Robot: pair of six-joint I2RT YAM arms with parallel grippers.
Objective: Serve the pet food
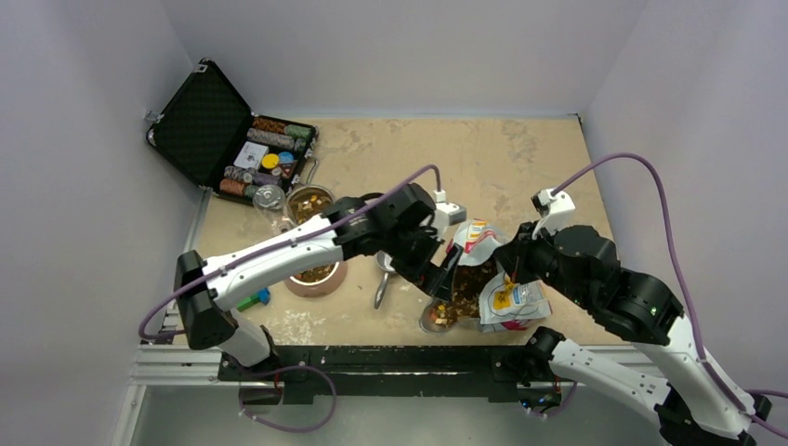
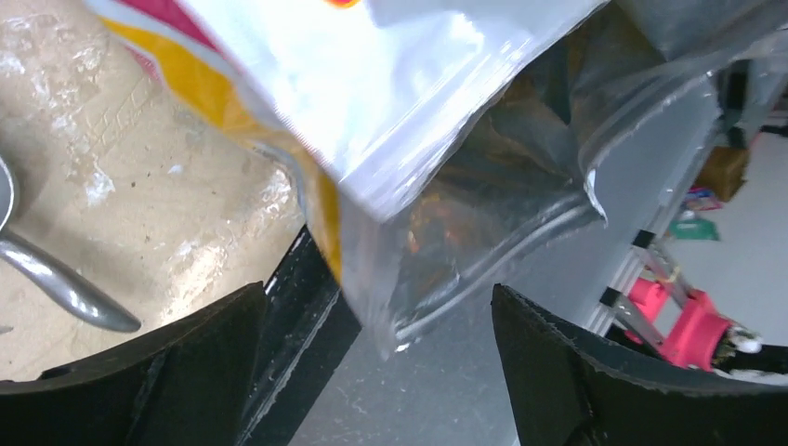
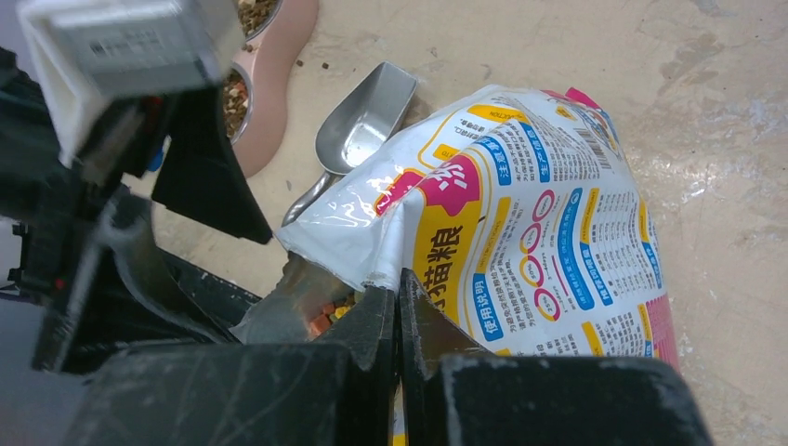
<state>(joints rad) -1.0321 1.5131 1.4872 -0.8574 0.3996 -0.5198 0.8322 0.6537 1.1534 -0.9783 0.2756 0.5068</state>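
on the worktop (image 1: 520, 158) the pet food bag (image 3: 520, 223) gapes left toward a metal scoop (image 3: 362, 116), right pincer (image 3: 400, 307) clenched on its rim, left pincer (image 2: 372, 321) spread wide.

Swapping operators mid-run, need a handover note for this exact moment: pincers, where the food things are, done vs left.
Left pincer: open, straddling the bag's clear lip, gripping nothing.
Right pincer: shut on the bag at its rim, keeping the mouth up.
Pet food: visible inside the open bag; some already in the pink bowl.
Scoop: empty, lying on the table between bowl and bag.
Done: bag open, bowl holds kibble.
Left: can't tell if the portion is enough; probably top up, then set the bag down.
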